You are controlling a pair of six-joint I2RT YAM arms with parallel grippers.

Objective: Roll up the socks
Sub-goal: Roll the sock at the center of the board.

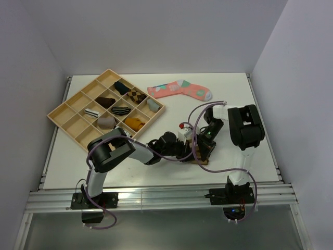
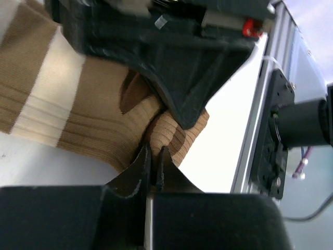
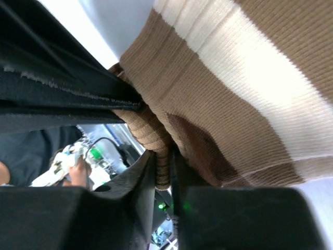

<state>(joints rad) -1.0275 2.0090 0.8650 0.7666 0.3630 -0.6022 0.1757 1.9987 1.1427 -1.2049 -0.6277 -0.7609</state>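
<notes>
— What room are the arms getting from above?
— A wooden tray (image 1: 78, 92) is sitting at the left and a coral-pink sock (image 1: 179, 89) at the back, while the table (image 1: 250, 104) is lying bare toward its right edge. Both arms are crowding together near the front edge, covering their work.
— And the wrist cameras?
— They are showing the brown sock (image 3: 234, 94) lying on the table. The left gripper (image 2: 153, 153) is squeezing its tan edge, fingers nearly touching. The right gripper (image 3: 163, 169) is pinching a ribbed fold.
</notes>
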